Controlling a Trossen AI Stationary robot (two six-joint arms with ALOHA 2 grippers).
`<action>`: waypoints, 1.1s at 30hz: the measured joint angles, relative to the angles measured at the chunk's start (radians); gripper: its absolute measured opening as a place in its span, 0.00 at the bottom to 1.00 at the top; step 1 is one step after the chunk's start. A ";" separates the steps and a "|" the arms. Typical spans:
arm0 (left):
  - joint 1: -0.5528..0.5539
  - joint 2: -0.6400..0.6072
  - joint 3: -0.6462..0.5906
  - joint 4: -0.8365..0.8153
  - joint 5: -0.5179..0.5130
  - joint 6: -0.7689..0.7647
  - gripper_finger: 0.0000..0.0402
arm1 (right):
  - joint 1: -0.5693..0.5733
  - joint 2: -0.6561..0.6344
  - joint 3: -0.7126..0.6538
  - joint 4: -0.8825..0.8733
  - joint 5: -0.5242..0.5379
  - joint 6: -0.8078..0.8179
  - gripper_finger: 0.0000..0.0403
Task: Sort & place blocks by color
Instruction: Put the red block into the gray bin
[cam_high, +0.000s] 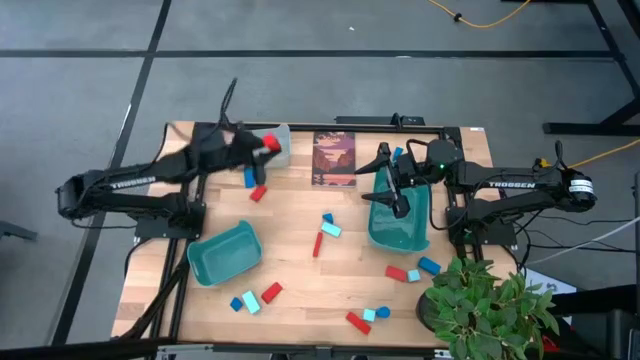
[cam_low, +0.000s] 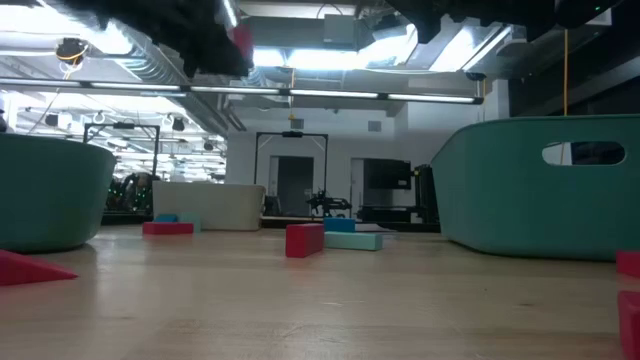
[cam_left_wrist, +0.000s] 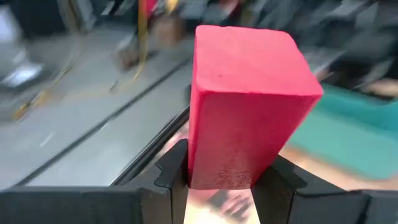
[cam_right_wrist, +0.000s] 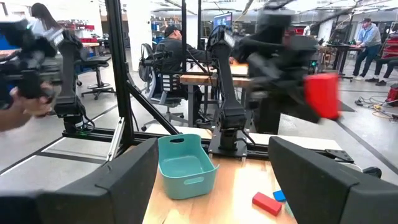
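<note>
Block in transit: we see a red block pinched between the jaws of the left tool, held above the desk's far edge, just beside the grey bin near the far-left corner. We judge the main risk to be a release off the mark, the block catching the bin's rim and falling back onto the desk or off its far edge. The left arm is blurred with motion, which would cause it. The right tool stands wide and empty over the teal bin on the desk's right side. Other red, blue and cyan blocks lie scattered mid-desk and along the near edge, with a second teal bin near the left edge. We cannot make out what the grey bin holds.
</note>
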 joint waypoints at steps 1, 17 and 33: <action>0.035 0.026 0.042 -0.072 0.002 0.003 0.32 | 0.000 0.000 0.000 0.000 0.000 -0.002 0.76; 0.420 0.425 0.297 -0.502 0.212 -0.008 0.32 | 0.000 0.001 0.000 -0.022 0.000 -0.003 0.76; 0.444 0.670 0.296 -0.586 0.254 -0.009 0.32 | 0.000 0.001 0.000 -0.024 -0.001 -0.003 0.76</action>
